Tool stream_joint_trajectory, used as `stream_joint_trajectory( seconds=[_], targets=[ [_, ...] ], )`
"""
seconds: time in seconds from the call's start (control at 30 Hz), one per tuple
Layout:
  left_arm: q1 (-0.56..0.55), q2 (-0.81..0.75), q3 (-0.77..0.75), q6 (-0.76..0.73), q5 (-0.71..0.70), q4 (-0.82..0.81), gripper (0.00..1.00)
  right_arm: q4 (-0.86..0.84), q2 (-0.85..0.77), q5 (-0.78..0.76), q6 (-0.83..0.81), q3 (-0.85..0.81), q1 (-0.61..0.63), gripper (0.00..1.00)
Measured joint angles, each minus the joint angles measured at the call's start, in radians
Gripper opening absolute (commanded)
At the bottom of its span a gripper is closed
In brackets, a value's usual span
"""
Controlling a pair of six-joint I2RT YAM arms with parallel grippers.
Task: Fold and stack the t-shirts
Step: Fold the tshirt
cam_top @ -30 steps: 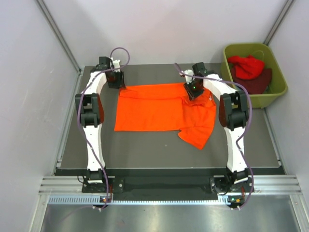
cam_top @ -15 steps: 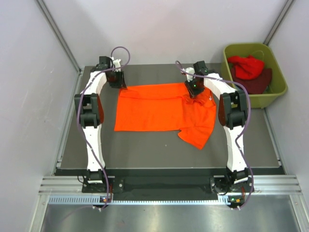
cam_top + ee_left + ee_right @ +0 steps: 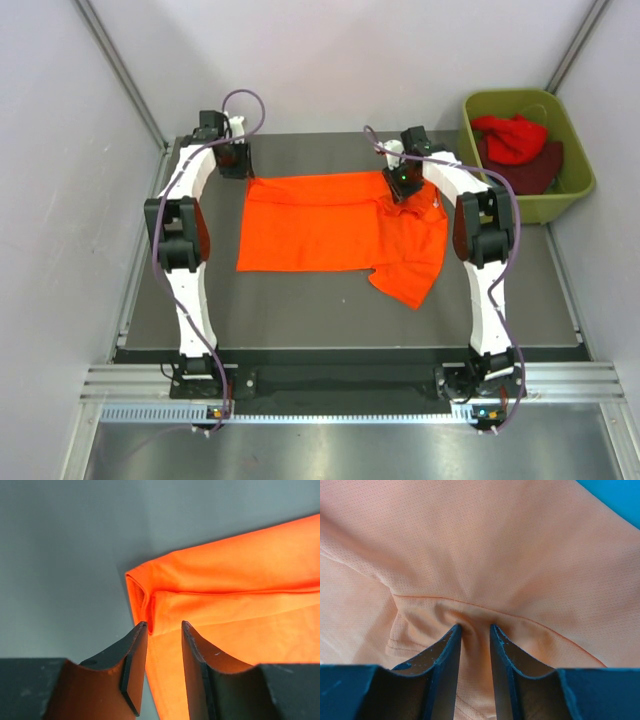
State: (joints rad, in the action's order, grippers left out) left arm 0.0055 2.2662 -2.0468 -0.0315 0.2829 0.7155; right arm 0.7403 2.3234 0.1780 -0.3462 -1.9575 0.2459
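Note:
A bright orange t-shirt (image 3: pixel 330 222) lies spread on the dark table, its right part folded and rumpled toward the front. My left gripper (image 3: pixel 238 168) is at the shirt's back left corner. In the left wrist view its jaws (image 3: pixel 163 624) stand narrowly apart over the shirt's edge (image 3: pixel 220 605). The cloth between them lies flat, and bare table shows beside it. My right gripper (image 3: pixel 402 186) is at the back right of the shirt. There its fingers (image 3: pixel 475 627) stand slightly apart over a bunched fold of the orange cloth (image 3: pixel 485 555).
An olive-green tub (image 3: pixel 470 135) stands off the table's back right corner. It holds a red t-shirt (image 3: pixel 512 136) and a dark maroon one (image 3: pixel 538 170). Grey walls close in on the left, the back and the right. Bare table (image 3: pixel 300 305) lies in front of the shirt.
My left arm has shifted slightly back and to the left. The orange t-shirt and the right arm have stayed where they were.

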Motion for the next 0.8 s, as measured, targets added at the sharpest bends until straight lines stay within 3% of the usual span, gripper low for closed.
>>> stream_joint_trajectory(
  seconds=[0.6, 0.73, 0.8],
  targets=[
    [-0.001, 0.096, -0.008, 0.007, 0.02, 0.003, 0.35, 0.0, -0.001, 0.0, 0.0, 0.003, 0.0, 0.3],
    [-0.001, 0.103, -0.011, 0.007, 0.02, 0.003, 0.27, 0.0, -0.001, 0.0, 0.0, 0.003, 0.0, 0.3],
    [-0.001, 0.103, -0.014, 0.007, 0.021, 0.003, 0.16, 0.0, -0.001, 0.0, 0.0, 0.003, 0.0, 0.3]
  ],
)
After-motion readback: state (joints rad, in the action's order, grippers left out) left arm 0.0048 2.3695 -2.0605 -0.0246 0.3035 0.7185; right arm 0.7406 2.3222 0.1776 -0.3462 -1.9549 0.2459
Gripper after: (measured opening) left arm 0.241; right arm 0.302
